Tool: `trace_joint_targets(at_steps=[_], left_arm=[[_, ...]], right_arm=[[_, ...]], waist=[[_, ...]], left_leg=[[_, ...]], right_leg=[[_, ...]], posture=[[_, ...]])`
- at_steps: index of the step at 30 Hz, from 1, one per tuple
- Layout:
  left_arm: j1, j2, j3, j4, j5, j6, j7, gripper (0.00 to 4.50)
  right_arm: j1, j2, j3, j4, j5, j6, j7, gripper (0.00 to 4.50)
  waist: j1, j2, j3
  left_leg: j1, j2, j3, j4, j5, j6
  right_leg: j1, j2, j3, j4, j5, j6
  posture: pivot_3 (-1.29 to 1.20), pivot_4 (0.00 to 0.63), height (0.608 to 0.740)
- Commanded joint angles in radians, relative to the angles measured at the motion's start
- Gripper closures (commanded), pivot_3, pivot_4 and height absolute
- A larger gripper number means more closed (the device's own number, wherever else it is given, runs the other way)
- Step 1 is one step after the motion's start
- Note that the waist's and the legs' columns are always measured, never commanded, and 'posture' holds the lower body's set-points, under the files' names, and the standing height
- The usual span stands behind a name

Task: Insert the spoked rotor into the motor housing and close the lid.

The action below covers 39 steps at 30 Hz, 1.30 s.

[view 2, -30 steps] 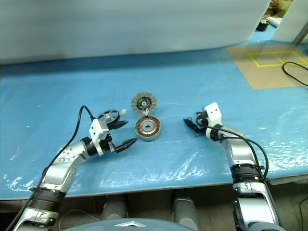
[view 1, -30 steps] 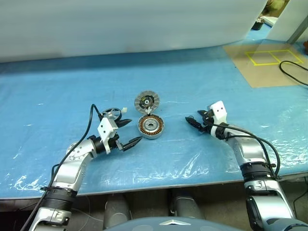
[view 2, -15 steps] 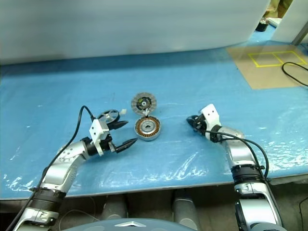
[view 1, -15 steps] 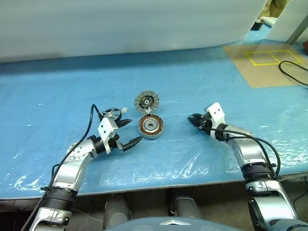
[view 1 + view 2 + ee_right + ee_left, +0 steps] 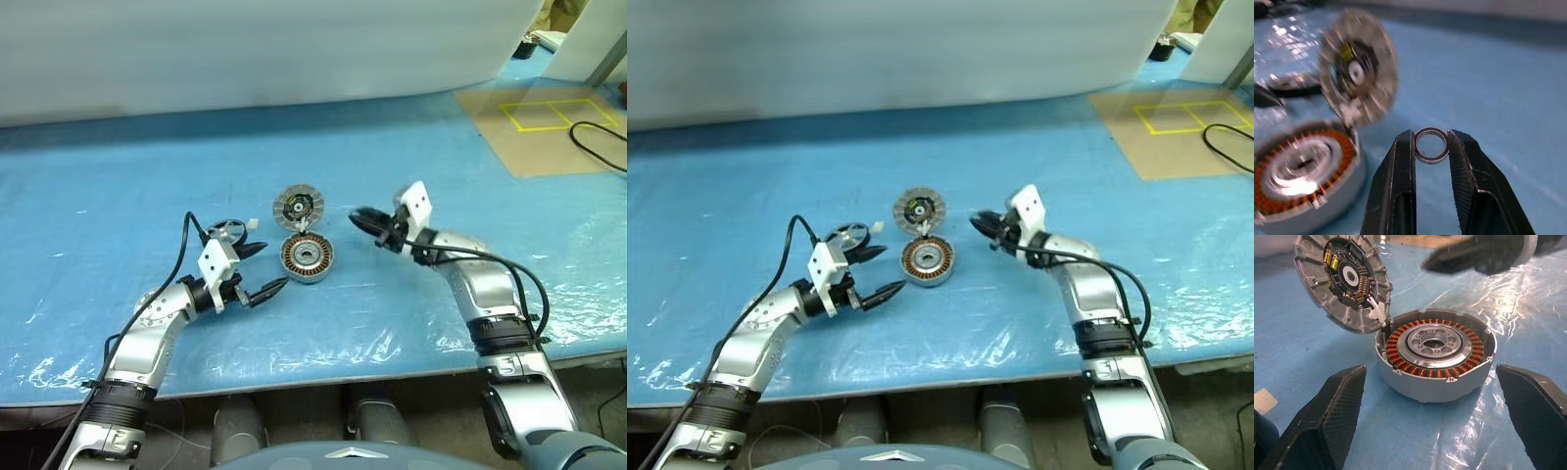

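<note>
1. Copper-brown windings ring the inside of the motor housing point(image 5: 308, 257), a shallow round silver can lying mouth-up on the blue plastic-covered bench point(image 5: 411, 157), between the two arms.
2. Its lid point(image 5: 298, 207), a round silver-grey disc with a finned rim and a dark centre, stands tilted open at the far edge of the can and touches it there.
3. Behind the left tool point(image 5: 259, 269), just beside its far finger, lies the spoked rotor point(image 5: 227, 232), a small flat wheel with a dark outer ring and thin silver spokes.
4. That rotor looks light and stiff, but I'd guess the spokes bend easily, so the rim is the place to pinch it, not the web.
5. The housing seems heavy enough to stay put, though the plastic sheet under it looks slippery.
6. The left tool is spread wide and empty, pointing at the housing from close by without touching it.
7. The right tool point(image 5: 982, 226) is clenched on a small silvery metal ring point(image 5: 1431, 145), pinched by its edge between the two black fingers point(image 5: 1400, 166).
8. It hangs above the bench just to the right of the lid and housing, clear of both.
9. The rotor sits on the far side of the housing from the right tool, well apart from it, so the left tool looks the better placed to take it.
</note>
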Motion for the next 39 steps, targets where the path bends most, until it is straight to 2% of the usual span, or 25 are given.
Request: trace_joint_targets(at_steps=[1, 7, 20, 39], left_arm=[[0.002, 0.004, 0.015, -0.018, -0.002, -0.016, 0.007, 0.00], [0.000, 0.000, 0.011, -0.016, -0.001, -0.018, 0.012, 0.00], [0.004, -0.001, 0.011, -0.023, 0.000, -0.017, 0.017, 0.00], [-0.010, -0.010, 0.000, -0.016, 0.004, -0.017, 0.015, 0.00]], right_arm=[[-0.024, -0.002, 0.022, -0.082, 0.039, 0.039, 0.028, 3.94], [-0.044, -0.036, 0.160, -0.137, -0.013, 0.103, 0.096, 3.94], [-0.082, -0.005, 0.347, -0.019, -0.125, 0.120, 0.134, 3.94], [-0.110, -0.021, 0.316, -0.009, -0.137, 0.154, 0.122, 3.94]], waist=[[0.001, 0.000, 0.000], [0.002, 0.000, 0.000], [0.001, 0.000, 0.000], [0.001, 0.000, 0.000]], left_leg=[[0.000, 0.000, 0.000, 0.000, 0.000, 0.000], [-0.001, 0.000, 0.000, 0.000, 0.000, 0.000], [-0.001, 0.000, 0.000, 0.000, 0.000, 0.000], [-0.001, 0.000, 0.000, 0.002, 0.000, 0.000]], right_leg=[[0.000, 0.000, 0.000, 0.000, 0.000, 0.000], [0.000, 0.000, 0.000, -0.001, 0.000, 0.000], [0.000, 0.000, 0.000, -0.001, 0.000, 0.000], [0.000, 0.000, 0.000, 0.002, 0.000, 0.000]], posture=[[0.00, 0.150, 0.740], [0.00, 0.150, 0.740], [0.00, 0.150, 0.740], [0.00, 0.150, 0.740]])
